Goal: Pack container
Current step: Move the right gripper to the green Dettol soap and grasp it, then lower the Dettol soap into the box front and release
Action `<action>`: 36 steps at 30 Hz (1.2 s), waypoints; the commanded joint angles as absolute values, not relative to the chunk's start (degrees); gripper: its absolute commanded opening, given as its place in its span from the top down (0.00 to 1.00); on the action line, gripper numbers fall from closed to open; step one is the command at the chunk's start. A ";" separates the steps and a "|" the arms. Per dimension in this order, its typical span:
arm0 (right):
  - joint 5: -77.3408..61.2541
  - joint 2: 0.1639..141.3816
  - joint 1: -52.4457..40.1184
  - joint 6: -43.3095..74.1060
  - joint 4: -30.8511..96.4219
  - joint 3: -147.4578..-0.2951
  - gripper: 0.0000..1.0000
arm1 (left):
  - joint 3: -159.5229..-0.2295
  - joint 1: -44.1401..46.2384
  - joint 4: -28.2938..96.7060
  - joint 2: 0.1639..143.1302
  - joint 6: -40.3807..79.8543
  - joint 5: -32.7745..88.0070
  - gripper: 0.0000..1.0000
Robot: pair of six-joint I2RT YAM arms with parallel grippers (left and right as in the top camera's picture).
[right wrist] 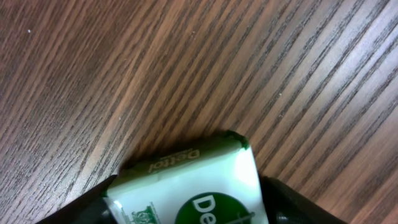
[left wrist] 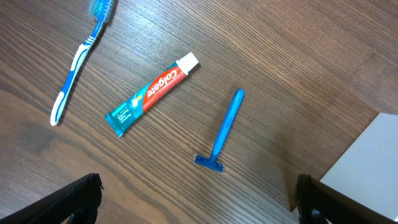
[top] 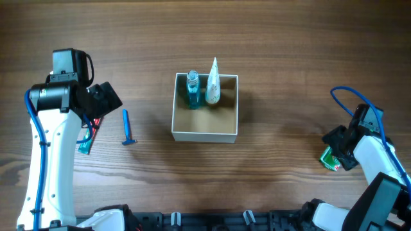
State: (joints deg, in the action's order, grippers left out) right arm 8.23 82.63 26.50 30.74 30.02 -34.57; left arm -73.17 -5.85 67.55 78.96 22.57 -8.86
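The container point(top: 204, 135), a square white-walled box with a tan inside, stands at the table's middle. A blue bottle point(top: 192, 90) and a white tube point(top: 213, 83) stand in its far half. Its white corner shows in the left wrist view point(left wrist: 373, 162). My left gripper point(top: 109, 97) point(left wrist: 199, 208) is open and empty, above the table left of the box. A blue razor point(top: 127, 128) point(left wrist: 224, 130), a Colgate toothpaste tube point(left wrist: 152, 93) and a blue toothbrush point(left wrist: 78, 59) lie below it. My right gripper point(top: 335, 153) point(right wrist: 193, 214) is closing on a green-and-white Dettol soap pack point(top: 330, 160) point(right wrist: 186, 186) at the far right.
The wooden table has bare surface in front of and to the right of the box. The left arm's white body point(top: 54, 160) covers most of the toothbrush from overhead.
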 commanded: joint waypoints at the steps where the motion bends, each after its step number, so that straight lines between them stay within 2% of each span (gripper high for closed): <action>1: 10.46 85.34 26.65 29.95 31.81 -32.29 0.36 | -74.17 -6.07 67.83 79.09 21.41 -10.13 0.00; 3: 10.26 85.34 26.65 29.98 31.92 -32.29 0.38 | -74.17 -6.07 67.83 79.09 21.41 -10.13 0.00; 6: 10.24 85.30 26.65 29.95 32.08 -32.32 0.51 | -74.17 -6.07 67.81 79.09 21.41 -10.13 0.00; 7: 9.91 85.30 26.65 29.98 32.29 -32.51 0.56 | -74.17 -6.07 67.83 79.09 21.41 -10.13 0.00; 8: 8.58 85.27 26.65 29.69 32.86 -33.15 0.67 | -74.17 -6.07 67.81 79.09 21.41 -10.13 0.00; 9: 7.35 85.23 26.65 29.47 34.04 -34.44 0.73 | -74.17 -6.07 67.83 79.09 21.41 -10.13 0.00; 12: 1.30 83.66 26.33 24.58 40.73 -42.54 0.93 | -74.17 -6.07 67.81 79.09 21.41 -10.13 0.00; 13: -0.54 82.54 25.63 22.61 43.59 -46.41 0.96 | -74.17 -6.07 67.79 79.09 21.41 -10.13 0.00; 17: -10.81 77.78 18.63 10.17 51.70 -61.39 0.96 | -74.17 -6.07 67.77 79.09 21.41 -10.13 0.00; 20: -15.07 74.39 6.15 -0.84 55.86 -71.48 0.96 | -74.17 -6.07 67.77 79.09 21.41 -10.13 0.00; 23: -14.39 73.10 -10.11 -8.84 56.10 -75.61 0.96 | -74.17 -6.07 67.77 79.09 21.43 -10.11 0.00; 25: -8.38 73.69 -21.54 -9.80 55.27 -75.70 0.96 | -74.17 -6.07 67.77 79.09 21.43 -10.13 0.00; 28: -0.97 76.20 -32.29 -12.16 52.66 -75.68 0.96 | -74.17 -6.07 67.77 79.09 21.43 -10.11 0.00; 31: 3.03 80.77 -37.01 -13.58 47.83 -75.68 0.96 | -74.17 -6.07 67.77 79.09 21.43 -10.11 0.00; 36: -0.03 90.32 -37.17 -16.51 45.19 -75.68 0.96 | -74.17 -6.07 67.77 79.09 21.43 -10.13 0.00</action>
State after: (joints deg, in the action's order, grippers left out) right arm -0.36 86.13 -36.99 -14.06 46.06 -74.94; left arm -73.17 -5.85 67.57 78.96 22.57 -9.17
